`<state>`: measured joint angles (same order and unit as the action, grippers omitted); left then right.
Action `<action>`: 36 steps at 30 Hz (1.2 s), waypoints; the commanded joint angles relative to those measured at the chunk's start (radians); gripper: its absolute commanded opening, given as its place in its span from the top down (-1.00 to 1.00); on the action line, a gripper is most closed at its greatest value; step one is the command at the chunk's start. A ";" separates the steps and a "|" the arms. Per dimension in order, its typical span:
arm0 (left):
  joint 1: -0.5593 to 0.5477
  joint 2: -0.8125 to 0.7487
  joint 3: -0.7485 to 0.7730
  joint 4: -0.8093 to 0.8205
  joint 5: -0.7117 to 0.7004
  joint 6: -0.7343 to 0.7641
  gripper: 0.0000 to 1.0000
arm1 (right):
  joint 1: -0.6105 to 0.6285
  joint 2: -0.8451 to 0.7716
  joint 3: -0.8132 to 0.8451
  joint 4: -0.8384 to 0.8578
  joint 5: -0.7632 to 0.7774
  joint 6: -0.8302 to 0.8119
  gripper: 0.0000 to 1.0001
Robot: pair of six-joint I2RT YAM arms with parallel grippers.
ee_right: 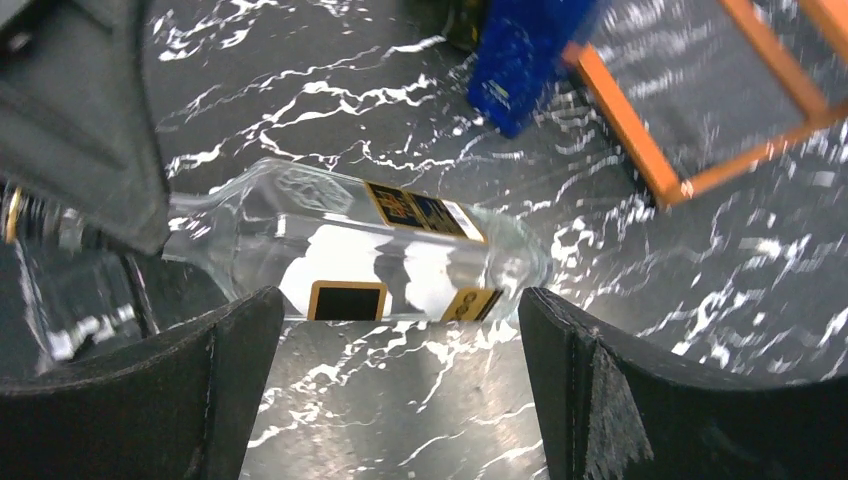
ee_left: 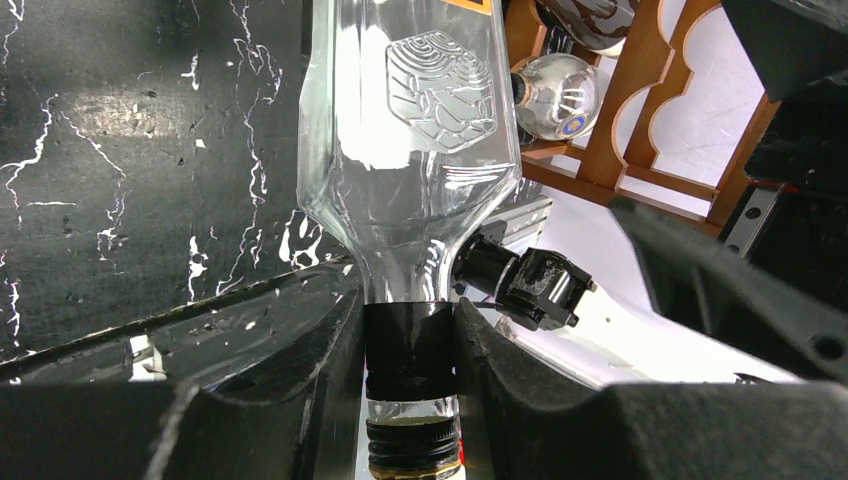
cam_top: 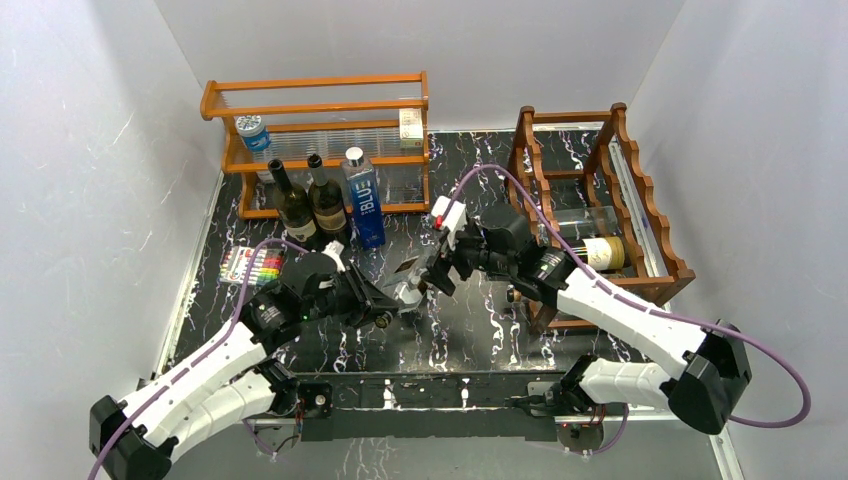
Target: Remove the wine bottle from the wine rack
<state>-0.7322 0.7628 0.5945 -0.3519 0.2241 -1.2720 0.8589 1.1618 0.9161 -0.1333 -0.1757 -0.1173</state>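
Observation:
A clear glass wine bottle (ee_left: 425, 130) with a black neck band and gold-edged labels lies nearly level over the table, out of the rack. My left gripper (ee_left: 410, 325) is shut on its neck just below the screw cap. In the top view the bottle (cam_top: 410, 270) sits between my left gripper (cam_top: 393, 298) and my right gripper (cam_top: 440, 272). My right gripper (ee_right: 400, 330) is open and empty, its jaws wide apart just short of the bottle's body (ee_right: 360, 250). The dark reddish-brown wine rack (cam_top: 640, 200) stands at the right and holds another bottle (cam_top: 600, 252).
An orange wooden shelf (cam_top: 320, 110) stands at the back left, with two dark bottles (cam_top: 310, 205) and a blue bottle (cam_top: 365, 200) in front of it. A pack of markers (cam_top: 250, 266) lies at the left. White walls close in the table on three sides.

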 commanded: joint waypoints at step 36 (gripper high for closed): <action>0.001 0.024 0.139 -0.041 0.048 0.040 1.00 | 0.044 0.256 -0.112 0.322 -0.426 -0.636 -0.96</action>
<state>-0.7311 0.7944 0.6601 -0.4465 0.2226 -1.2259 0.8696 1.3907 0.7937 0.0895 -0.5785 -0.7815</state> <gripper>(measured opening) 0.304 0.983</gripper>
